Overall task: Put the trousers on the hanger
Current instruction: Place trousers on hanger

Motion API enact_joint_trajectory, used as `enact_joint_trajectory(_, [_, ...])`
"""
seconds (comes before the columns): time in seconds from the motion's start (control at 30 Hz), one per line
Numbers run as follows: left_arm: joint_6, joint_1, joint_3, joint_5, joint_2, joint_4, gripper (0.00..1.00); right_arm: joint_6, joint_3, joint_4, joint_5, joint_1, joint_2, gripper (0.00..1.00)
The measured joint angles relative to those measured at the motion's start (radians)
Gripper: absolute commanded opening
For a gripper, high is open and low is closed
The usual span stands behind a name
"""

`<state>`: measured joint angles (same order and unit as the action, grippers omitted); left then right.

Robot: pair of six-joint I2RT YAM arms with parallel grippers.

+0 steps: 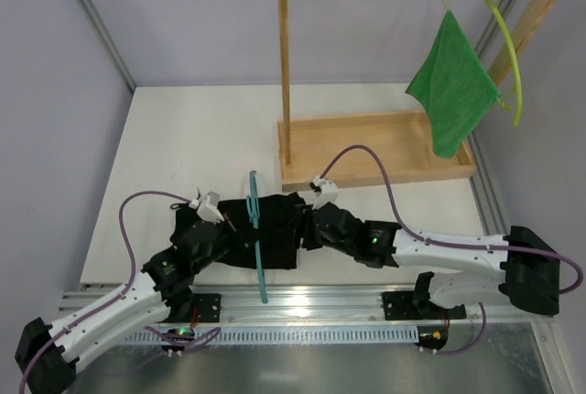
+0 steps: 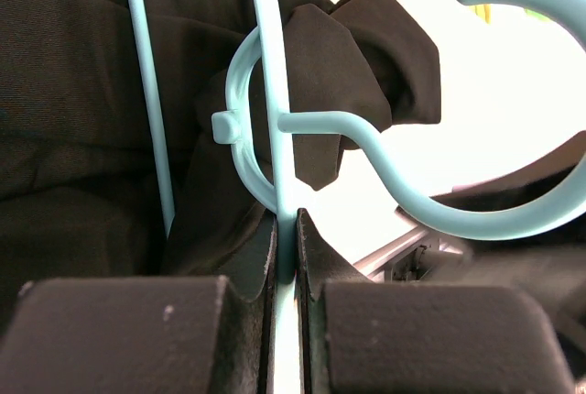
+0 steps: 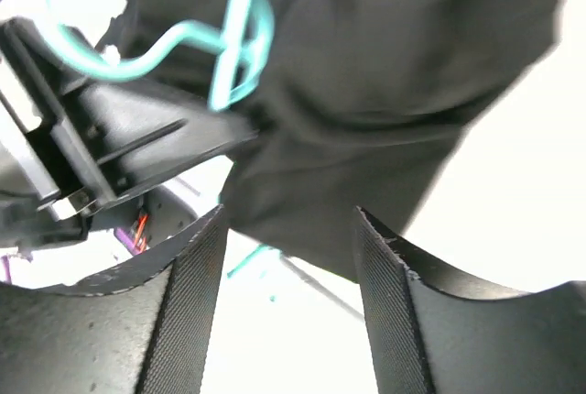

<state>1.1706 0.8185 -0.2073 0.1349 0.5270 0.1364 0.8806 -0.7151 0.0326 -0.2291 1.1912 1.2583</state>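
Threading step, mid-frame: my left tool (image 2: pixel 286 252) gripped the hanger (image 2: pixel 272 92) by its bar, my right tool (image 3: pixel 289 220) gaped open beside the trousers (image 1: pixel 279 229); next, I judged, it must grasp and pull fabric through.

Light wooden garment rack (image 1: pixel 285 73) with shallow tray base (image 1: pixel 366 174) stands far right on white tabletop (image 1: pixel 183 156). Bright green square cloth (image 1: pixel 453 87) hangs from thin yellow-green curved hanger (image 1: pixel 509 37), which is hooked over the rack's top rail.
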Motion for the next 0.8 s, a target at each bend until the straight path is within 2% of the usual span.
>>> enact_joint_trajectory(0.13, [0.000,0.000,0.000,0.000,0.000,-0.001,0.00,-0.001,0.084,0.040,-0.036,-0.107,-0.147,0.60])
enact_joint_trajectory(0.3, [0.000,0.000,0.000,-0.001,0.008,-0.008,0.00,0.023,0.113,0.065,-0.066,-0.203,-0.164,0.59])
enact_joint_trajectory(0.6, [-0.020,-0.001,0.001,-0.014,0.031,-0.050,0.00,0.040,0.032,-0.048,0.002,-0.219,0.093,0.43])
enact_joint_trajectory(0.8, [-0.078,-0.003,-0.004,-0.048,0.082,-0.096,0.00,0.070,-0.055,-0.204,0.065,-0.205,0.283,0.43])
